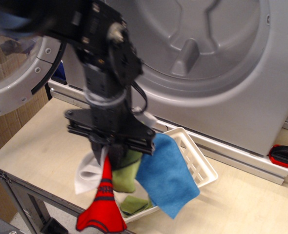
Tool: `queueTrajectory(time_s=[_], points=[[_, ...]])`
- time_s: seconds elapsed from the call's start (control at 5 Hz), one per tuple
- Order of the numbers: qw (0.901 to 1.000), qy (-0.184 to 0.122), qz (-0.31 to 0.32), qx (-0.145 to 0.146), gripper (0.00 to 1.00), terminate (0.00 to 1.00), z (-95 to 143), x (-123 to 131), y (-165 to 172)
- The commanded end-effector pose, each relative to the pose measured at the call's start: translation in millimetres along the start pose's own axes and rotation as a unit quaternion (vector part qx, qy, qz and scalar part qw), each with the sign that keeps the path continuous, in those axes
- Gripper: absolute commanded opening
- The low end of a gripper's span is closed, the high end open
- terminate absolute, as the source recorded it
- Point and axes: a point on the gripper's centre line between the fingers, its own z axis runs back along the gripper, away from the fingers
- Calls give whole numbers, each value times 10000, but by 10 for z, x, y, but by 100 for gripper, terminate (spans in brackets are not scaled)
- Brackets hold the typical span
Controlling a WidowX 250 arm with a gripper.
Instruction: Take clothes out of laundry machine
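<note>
At far left, round glass-windowed silver door (17, 63) swung open. Below centre-left, black robot gripper (115, 146) pointing down, pinched tight on a hanging bunch of small soft cloths: white cloth (89, 174), red cloth with black trim (103, 204), olive-green cloth (126, 170), bright blue cloth (167, 176), blue and green dangling over white plastic lattice basket (200, 168), red and white past its left side, on pale wooden table (41, 141). Behind and to the right, large silver-grey front-loading laundry machine (241, 92).
</note>
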Motion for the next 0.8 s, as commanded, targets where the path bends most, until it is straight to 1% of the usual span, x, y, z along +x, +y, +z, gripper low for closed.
queueTrajectory(time_s=[0.0,0.2,0.4,0.6], points=[[9997,-63,-218,-66,0,0,-313,515,-276],[9994,-40,-332,-109,0,0,-422,552,-306],[9994,-108,-326,-52,0,0,-437,555,-307],[9987,-414,-307,-26,0,0,-451,577,-307]])
